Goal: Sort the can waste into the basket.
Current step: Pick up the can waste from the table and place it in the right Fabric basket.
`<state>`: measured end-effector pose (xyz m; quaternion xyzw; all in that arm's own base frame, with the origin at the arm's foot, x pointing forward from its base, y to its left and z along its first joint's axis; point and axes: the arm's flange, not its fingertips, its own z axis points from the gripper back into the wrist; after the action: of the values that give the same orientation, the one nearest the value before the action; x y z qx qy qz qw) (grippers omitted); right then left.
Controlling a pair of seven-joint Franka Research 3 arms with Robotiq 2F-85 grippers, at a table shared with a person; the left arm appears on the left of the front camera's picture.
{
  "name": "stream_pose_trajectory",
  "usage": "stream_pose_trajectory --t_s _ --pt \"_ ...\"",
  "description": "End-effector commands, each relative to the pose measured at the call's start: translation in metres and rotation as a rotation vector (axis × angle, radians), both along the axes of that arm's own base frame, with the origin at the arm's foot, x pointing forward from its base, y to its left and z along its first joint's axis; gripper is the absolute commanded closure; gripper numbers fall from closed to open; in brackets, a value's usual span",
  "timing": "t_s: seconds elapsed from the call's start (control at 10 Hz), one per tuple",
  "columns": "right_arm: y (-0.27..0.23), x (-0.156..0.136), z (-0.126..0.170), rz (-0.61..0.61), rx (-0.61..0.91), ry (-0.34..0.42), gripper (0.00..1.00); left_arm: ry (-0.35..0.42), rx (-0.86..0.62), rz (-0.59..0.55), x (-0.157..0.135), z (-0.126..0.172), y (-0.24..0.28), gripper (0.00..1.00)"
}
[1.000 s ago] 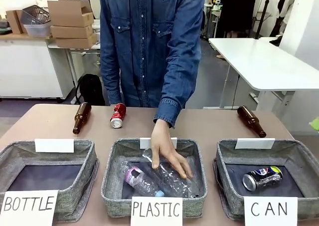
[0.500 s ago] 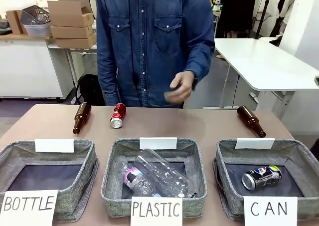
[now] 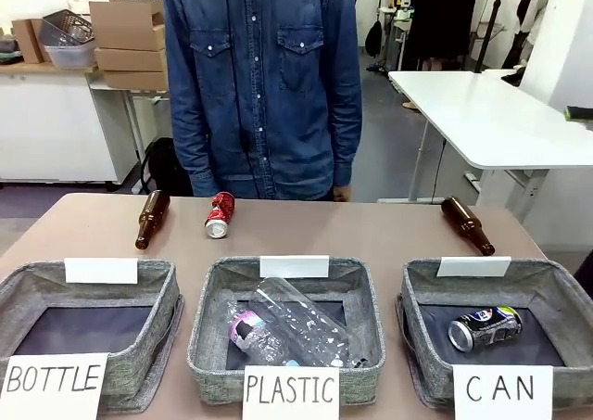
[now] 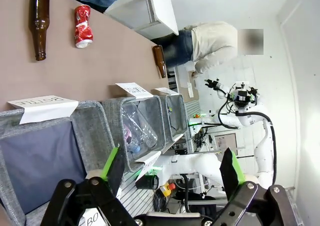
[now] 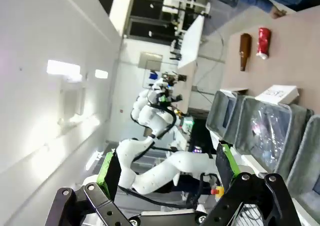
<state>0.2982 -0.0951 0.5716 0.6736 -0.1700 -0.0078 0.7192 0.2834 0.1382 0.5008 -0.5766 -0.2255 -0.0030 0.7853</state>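
Green-padded, our left gripper (image 4: pixel 172 166) and right gripper (image 5: pixel 167 168) both gape, empty. We see the dark blue metal can (image 3: pixel 485 328) in the square grey fabric basket (image 3: pixel 422 286) at four o'clock, its front wall partly hidden behind a white sign (image 3: pixel 502 390); the red metal can (image 3: pixel 219 215) lies at eleven o'clock.

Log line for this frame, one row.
blue can: in CAN basket | red can: on table, far side, beside brown bottle | left fingers: open, empty | right fingers: open, empty
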Motion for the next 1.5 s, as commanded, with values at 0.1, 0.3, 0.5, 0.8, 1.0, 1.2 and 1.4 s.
stream_pose_trajectory --t_s 0.1,0.3,0.5,0.8,1.0,1.2,1.4 --pt "-0.005 -0.007 0.006 0.022 -0.053 -0.036 0.00 -0.021 -0.003 -0.011 -0.001 0.001 0.000 0.00" --pt "-0.005 -0.007 0.006 0.022 -0.053 -0.036 0.00 -0.021 -0.003 -0.011 -0.001 0.001 0.000 0.00" --pt "-0.005 -0.007 0.006 0.022 -0.053 -0.036 0.00 -0.021 -0.003 -0.011 -0.001 0.001 0.000 0.00" --pt "-0.005 -0.007 0.006 0.022 -0.053 -0.036 0.00 -0.021 -0.003 -0.011 -0.001 0.001 0.000 0.00" --pt "-0.005 -0.007 0.006 0.022 -0.053 -0.036 0.00 -0.021 -0.003 -0.011 -0.001 0.001 0.000 0.00" --pt "-0.005 -0.007 0.006 0.022 -0.053 -0.036 0.00 -0.021 -0.003 -0.011 -0.001 0.001 0.000 0.00" --pt "-0.005 -0.007 0.006 0.022 -0.053 -0.036 0.00 0.013 0.114 -0.092 0.010 0.012 -0.008 0.00"
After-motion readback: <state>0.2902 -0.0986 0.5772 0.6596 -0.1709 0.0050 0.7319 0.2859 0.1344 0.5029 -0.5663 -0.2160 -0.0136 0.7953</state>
